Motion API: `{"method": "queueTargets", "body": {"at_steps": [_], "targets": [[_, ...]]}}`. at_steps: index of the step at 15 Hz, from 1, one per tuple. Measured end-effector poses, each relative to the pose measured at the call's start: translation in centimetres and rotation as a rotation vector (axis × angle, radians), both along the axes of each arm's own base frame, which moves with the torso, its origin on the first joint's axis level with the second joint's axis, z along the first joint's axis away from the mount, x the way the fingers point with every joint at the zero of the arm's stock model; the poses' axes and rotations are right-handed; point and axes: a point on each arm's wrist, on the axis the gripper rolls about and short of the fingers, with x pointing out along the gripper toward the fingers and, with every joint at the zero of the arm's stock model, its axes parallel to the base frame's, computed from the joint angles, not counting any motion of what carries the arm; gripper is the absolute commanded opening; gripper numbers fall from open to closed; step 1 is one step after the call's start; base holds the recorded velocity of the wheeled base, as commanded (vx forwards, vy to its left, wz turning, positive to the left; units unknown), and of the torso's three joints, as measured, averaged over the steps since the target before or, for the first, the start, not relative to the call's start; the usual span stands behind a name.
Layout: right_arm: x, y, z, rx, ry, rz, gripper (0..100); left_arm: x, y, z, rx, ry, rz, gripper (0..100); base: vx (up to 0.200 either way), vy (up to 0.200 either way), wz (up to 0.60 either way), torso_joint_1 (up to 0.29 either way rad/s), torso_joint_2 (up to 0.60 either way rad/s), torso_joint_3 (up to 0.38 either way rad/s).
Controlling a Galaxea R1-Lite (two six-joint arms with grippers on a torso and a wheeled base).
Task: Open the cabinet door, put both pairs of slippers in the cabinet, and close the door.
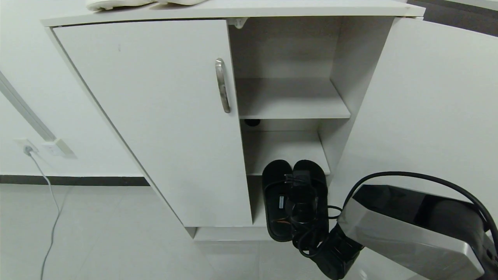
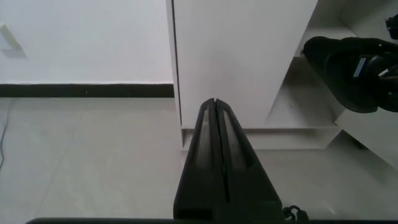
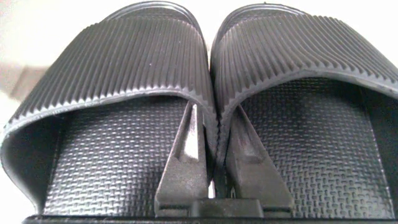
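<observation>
While the right gripper [image 3: 215, 124] is clamping the black slippers [image 1: 277, 194] by the straps, their toes are pointing ahead of it at the shelf [image 1: 286, 151]. The left gripper [image 2: 214, 106], pressed together, is hanging farther off.

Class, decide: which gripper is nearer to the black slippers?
Right. The right gripper is shut on the black slippers, pinching their inner edges together. The left gripper, shut, sits apart from them, facing the closed door.

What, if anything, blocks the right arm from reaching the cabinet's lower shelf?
Likely nothing: the right door stands open, the lower shelf lies exposed, and the right gripper holds the black slippers just in front of it.
</observation>
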Motion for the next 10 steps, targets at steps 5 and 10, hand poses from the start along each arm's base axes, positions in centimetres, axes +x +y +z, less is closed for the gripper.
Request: {"method": "queueTargets", "body": {"at_steps": [5, 10], "targets": [[0.1, 0.2, 0.3, -0.012, -0.008, 0.007, 0, 0.0, 0.0, 0.0, -0.002, -0.001, 0.001, 0, 0.120, 0.000, 0.00, 0.000, 0.00, 0.001], [2.3, 0.7, 1.5, -0.028, -0.006, 0.014, 0, 0.0, 0.0, 0.0, -0.003, 0.000, 0.001, 0, 0.000, 0.000, 0.00, 0.000, 0.00, 0.000]]}}
